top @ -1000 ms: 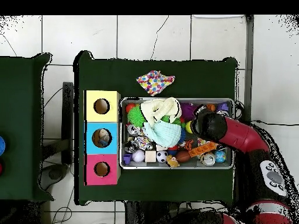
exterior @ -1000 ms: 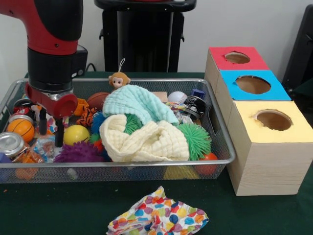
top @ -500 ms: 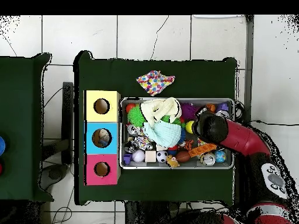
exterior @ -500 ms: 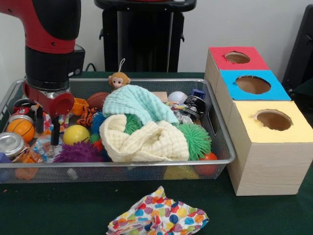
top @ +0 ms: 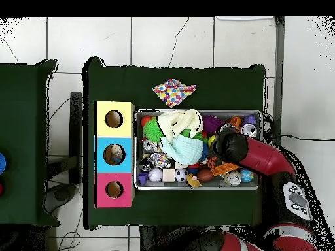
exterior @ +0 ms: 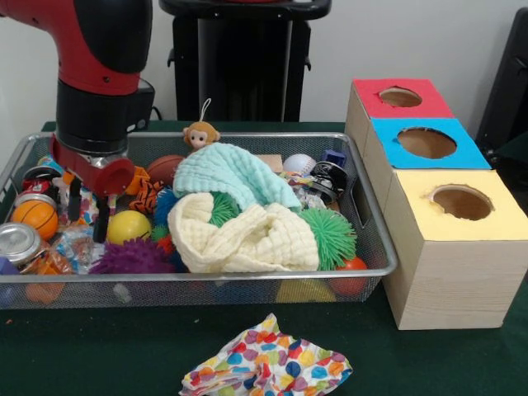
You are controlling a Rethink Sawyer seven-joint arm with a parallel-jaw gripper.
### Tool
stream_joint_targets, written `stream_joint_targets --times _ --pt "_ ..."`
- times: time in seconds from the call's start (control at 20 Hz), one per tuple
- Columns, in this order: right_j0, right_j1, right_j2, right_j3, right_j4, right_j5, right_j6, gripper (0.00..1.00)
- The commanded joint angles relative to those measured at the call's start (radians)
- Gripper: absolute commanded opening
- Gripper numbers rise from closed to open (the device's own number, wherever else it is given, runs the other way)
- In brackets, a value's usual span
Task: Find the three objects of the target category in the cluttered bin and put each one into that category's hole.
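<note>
My gripper (exterior: 88, 216) hangs open inside the left part of the wire bin (exterior: 206, 279), with nothing held between its two black fingers (exterior: 101, 224). It is just beside a yellow ball (exterior: 128, 226), with a small orange basketball (exterior: 35, 219) to its left and a purple spiky ball (exterior: 132, 257) in front. A cream cloth (exterior: 247, 235) and a mint cloth (exterior: 231, 173) cover the bin's middle. Three boxes stand at the right, with a red hole (exterior: 400, 96), a blue hole (exterior: 426, 143) and a yellow hole (exterior: 462, 201). In the overhead view the arm (top: 248, 151) hides the gripper.
The bin also holds a green spiky ball (exterior: 330, 235), a monkey toy (exterior: 198, 134), a baseball (exterior: 299, 163), a brown football (exterior: 165, 167) and a lidded jar (exterior: 16, 242). A dotted colourful cloth (exterior: 264, 365) lies on the green table in front of the bin.
In the front view the gripper drifted slightly left and then back to the right, staying over the bin's left end. Its fingers keep the same gap. The bin's contents have not moved.
</note>
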Motion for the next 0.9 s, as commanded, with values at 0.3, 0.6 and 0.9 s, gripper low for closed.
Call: stream_joint_targets --times 0.3,0.6,0.9 --pt "0.024 0.138 0.019 0.001 0.095 -0.087 0.205 1.00" --pt "-0.015 0.134 0.039 -0.008 0.109 -0.084 0.163 1.00" --pt "-0.055 0.147 0.069 0.005 0.104 -0.113 0.138 1.00"
